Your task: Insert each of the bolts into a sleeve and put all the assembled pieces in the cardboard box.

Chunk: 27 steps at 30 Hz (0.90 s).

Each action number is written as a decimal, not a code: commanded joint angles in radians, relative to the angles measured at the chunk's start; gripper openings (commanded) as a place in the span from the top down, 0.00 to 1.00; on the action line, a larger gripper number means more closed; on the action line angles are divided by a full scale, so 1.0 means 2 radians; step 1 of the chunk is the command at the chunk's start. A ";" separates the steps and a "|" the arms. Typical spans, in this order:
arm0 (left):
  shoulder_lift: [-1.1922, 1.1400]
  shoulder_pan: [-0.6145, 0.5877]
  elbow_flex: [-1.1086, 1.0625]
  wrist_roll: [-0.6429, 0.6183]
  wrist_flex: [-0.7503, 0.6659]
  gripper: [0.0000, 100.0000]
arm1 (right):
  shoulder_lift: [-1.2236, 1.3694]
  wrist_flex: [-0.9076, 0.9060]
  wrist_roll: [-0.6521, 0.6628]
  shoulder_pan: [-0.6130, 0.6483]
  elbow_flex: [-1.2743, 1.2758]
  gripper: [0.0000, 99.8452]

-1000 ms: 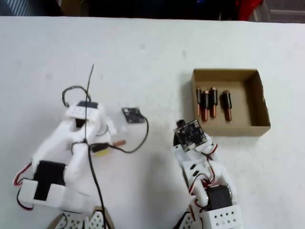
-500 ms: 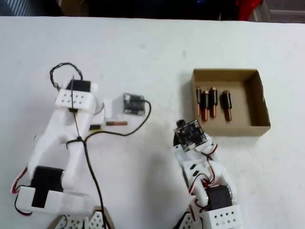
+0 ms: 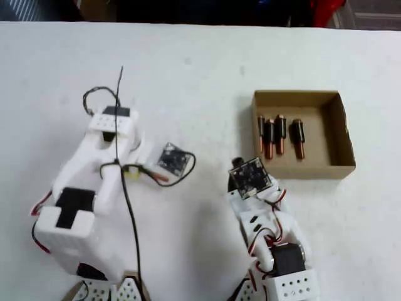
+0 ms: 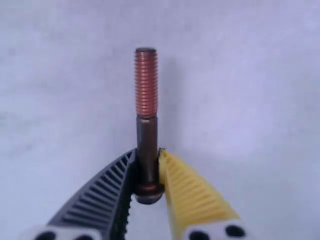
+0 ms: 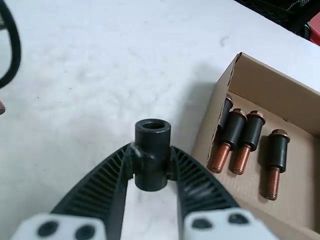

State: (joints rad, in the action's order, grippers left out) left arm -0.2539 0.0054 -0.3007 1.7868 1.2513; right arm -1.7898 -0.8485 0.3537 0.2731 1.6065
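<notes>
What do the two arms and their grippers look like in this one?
Both arms are white plastic with black motor blocks. The left arm carries a black cable; the right arm shows red wires. The left gripper has one black and one yellow ribbed finger; the right gripper has two black.

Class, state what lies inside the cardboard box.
Four copper bolts in black sleeves lie side by side on the cardboard box floor. The sleeves cover each bolt's upper shank.

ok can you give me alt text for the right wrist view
The right end effector grips a black sleeve by its sides over a white table. Next to it, an open cardboard box holds four copper bolts already fitted in sleeves.
</notes>
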 commanded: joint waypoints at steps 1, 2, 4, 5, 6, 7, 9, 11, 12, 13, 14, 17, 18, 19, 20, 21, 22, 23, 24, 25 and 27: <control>-0.009 -0.005 0.060 -0.025 0.018 0.98 | -0.006 0.013 0.001 -0.006 -0.005 0.98; -0.016 -0.005 0.073 -0.032 0.022 0.98 | -0.006 0.013 0.001 -0.006 -0.005 0.98; -0.031 -0.005 0.094 -0.040 0.026 0.98 | -0.006 0.013 0.001 -0.006 -0.005 0.98; -0.041 -0.005 0.103 -0.040 0.026 0.98 | -0.006 0.013 0.001 -0.006 -0.005 0.98; -0.053 -0.005 0.108 -0.041 0.026 0.97 | -0.006 0.013 0.001 -0.006 -0.005 0.98; -0.064 -0.005 0.115 -0.043 0.025 0.96 | -0.006 0.013 0.001 -0.006 -0.005 0.98; -0.085 -0.005 0.127 -0.044 0.027 0.92 | -0.006 0.013 0.001 -0.006 -0.005 0.98; -0.098 -0.005 0.137 -0.058 0.028 0.89 | -0.006 0.013 0.001 -0.006 -0.005 0.98; -0.100 -0.005 0.140 -0.061 0.033 0.88 | -0.006 0.013 0.001 -0.006 -0.005 0.98; -0.102 -0.005 0.144 -0.061 0.038 0.88 | -0.006 0.013 0.001 -0.006 -0.005 0.98; -0.103 -0.005 0.148 -0.061 0.043 0.88 | -0.006 0.013 0.001 -0.006 -0.005 0.98; -0.103 -0.004 0.158 -0.061 0.071 0.88 | -0.006 0.013 0.001 -0.006 -0.005 0.98; -0.103 -0.004 0.163 -0.061 0.078 0.88 | -0.006 0.013 0.001 -0.006 -0.005 0.98; -0.103 -0.004 0.170 -0.061 0.084 0.88 | -0.006 0.013 0.001 -0.006 -0.005 0.98; -0.103 -0.005 0.173 -0.061 0.090 0.88 | -0.006 0.013 0.001 -0.006 -0.005 0.98; -0.103 -0.005 0.177 -0.061 0.096 0.88 | -0.006 0.013 0.001 -0.006 -0.005 0.98; -0.103 -0.005 0.180 -0.061 0.100 0.88 | -0.006 0.013 0.002 -0.006 -0.005 0.98; -0.102 -0.003 0.182 -0.061 0.101 0.88 | -0.006 0.013 0.010 -0.006 -0.005 0.98; -0.101 -0.003 0.182 -0.061 0.101 0.88 | -0.006 0.013 0.026 -0.006 -0.005 0.98; -0.101 -0.001 0.182 -0.061 0.101 0.88 | -0.006 0.013 0.043 -0.006 -0.005 0.98; -0.101 -0.001 0.182 -0.061 0.097 0.88 | -0.006 0.013 0.061 -0.005 -0.005 0.98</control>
State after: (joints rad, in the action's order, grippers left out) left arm -0.4687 0.0069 0.0215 1.6763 1.4293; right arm -1.7898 -0.8485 0.4196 0.2716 1.6065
